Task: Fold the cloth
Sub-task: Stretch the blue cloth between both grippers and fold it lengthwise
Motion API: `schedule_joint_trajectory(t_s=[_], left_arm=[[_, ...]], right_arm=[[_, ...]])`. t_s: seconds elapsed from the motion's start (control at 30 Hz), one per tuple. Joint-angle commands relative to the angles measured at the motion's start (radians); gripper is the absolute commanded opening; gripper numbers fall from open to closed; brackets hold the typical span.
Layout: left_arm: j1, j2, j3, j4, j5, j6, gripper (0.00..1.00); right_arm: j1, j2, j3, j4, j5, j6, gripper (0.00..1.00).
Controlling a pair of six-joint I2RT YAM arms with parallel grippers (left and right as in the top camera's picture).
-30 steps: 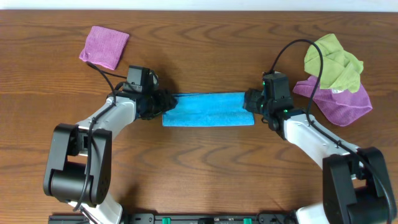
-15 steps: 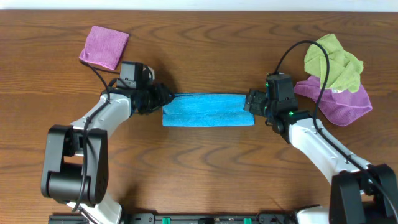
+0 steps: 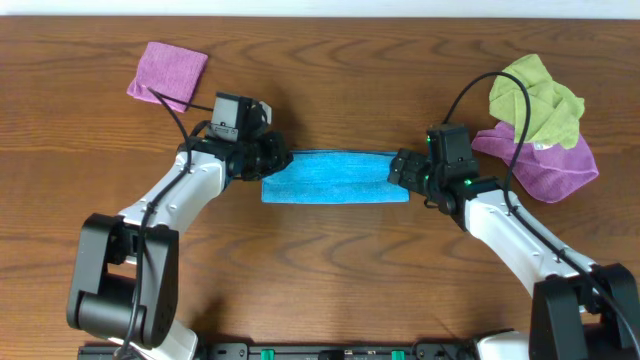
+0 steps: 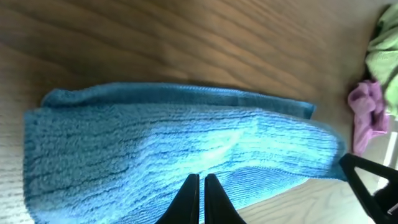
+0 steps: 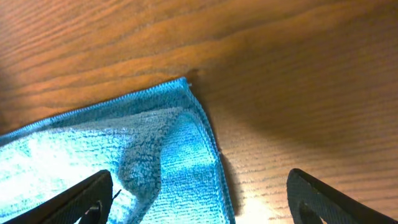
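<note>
The blue cloth (image 3: 335,178) lies folded into a long strip across the middle of the wooden table. My left gripper (image 3: 272,160) sits at the strip's left end. In the left wrist view its fingers (image 4: 201,177) are pressed together over the blue cloth (image 4: 155,143), and no fabric shows between them. At the strip's right end my right gripper (image 3: 397,170) stands open. In the right wrist view its two fingers (image 5: 199,180) are spread wide on either side of the cloth's (image 5: 155,155) corner, where the layers are slightly bunched.
A folded pink cloth (image 3: 168,75) lies at the back left. At the back right, a crumpled green cloth (image 3: 537,98) rests on a purple cloth (image 3: 545,165), close behind the right arm. Cables run from both wrists.
My left gripper went from open to shut and slid right onto the cloth's left end. The right gripper opened wider and shifted slightly toward me. The cloth has stayed in place.
</note>
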Motion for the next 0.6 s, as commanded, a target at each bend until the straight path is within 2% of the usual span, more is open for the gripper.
schedule_joint_trajectory(t_s=[0.0, 0.1, 0.23, 0.57], left_arm=[[-0.027, -0.008, 0.017, -0.028, -0.076, -0.005, 0.06], [-0.060, 0.004, 0.017, -0.073, -0.174, 0.001, 0.06], [-0.095, 0.046, 0.017, -0.078, -0.227, 0.011, 0.06], [-0.104, 0.113, 0.017, -0.047, -0.246, 0.006, 0.06]], right_arm=[[-0.005, -0.016, 0.001, -0.011, -0.017, 0.019, 0.90], [-0.005, -0.015, 0.001, -0.017, -0.017, 0.021, 0.92], [-0.005, -0.006, 0.001, -0.013, -0.013, 0.021, 0.93], [-0.004, 0.085, 0.001, 0.073, -0.027, 0.022, 0.92]])
